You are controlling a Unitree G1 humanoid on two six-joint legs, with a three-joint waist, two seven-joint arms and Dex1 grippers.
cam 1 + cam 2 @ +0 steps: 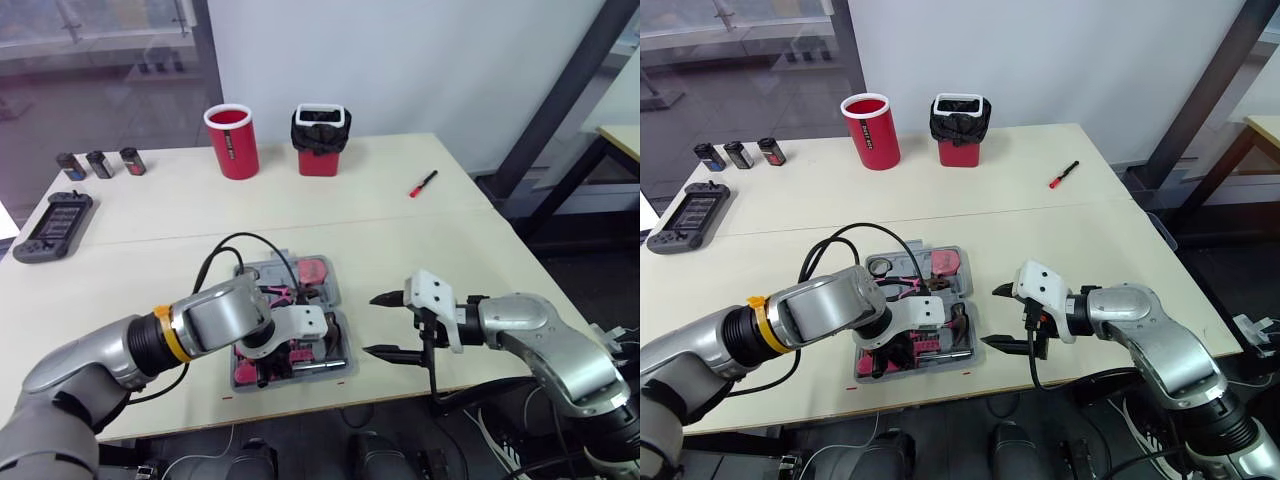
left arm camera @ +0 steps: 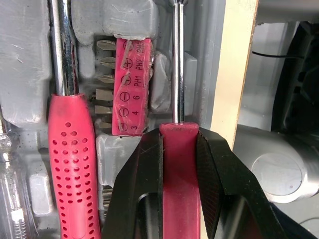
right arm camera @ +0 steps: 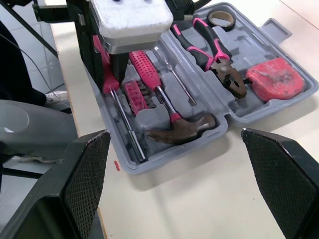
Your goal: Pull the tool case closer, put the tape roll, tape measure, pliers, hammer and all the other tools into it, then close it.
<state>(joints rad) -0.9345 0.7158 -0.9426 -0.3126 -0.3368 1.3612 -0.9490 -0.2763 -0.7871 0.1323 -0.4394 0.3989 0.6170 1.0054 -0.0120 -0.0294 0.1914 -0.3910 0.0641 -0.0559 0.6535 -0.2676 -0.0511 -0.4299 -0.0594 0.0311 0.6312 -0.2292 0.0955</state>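
The grey tool case (image 1: 345,338) lies open near the table's front edge. Inside I see a hammer (image 3: 184,128), pink-handled pliers (image 3: 214,47), a tape roll (image 3: 222,19), a red tape measure (image 3: 274,79), a red bit holder (image 2: 132,89) and a clear-handled screwdriver (image 2: 72,159). My left gripper (image 2: 179,137) is down in the case, shut on the red handle of a second screwdriver (image 2: 178,74) that lies along the case's front wall. My right gripper (image 1: 370,324) hovers open just right of the case, holding nothing.
A red cup (image 1: 232,140) and a red bin with a black liner (image 1: 320,140) stand at the back. A red pen (image 1: 422,184) lies back right. A game controller (image 1: 55,226) and small batteries (image 1: 98,163) sit far left. A black cable (image 1: 225,250) loops behind the case.
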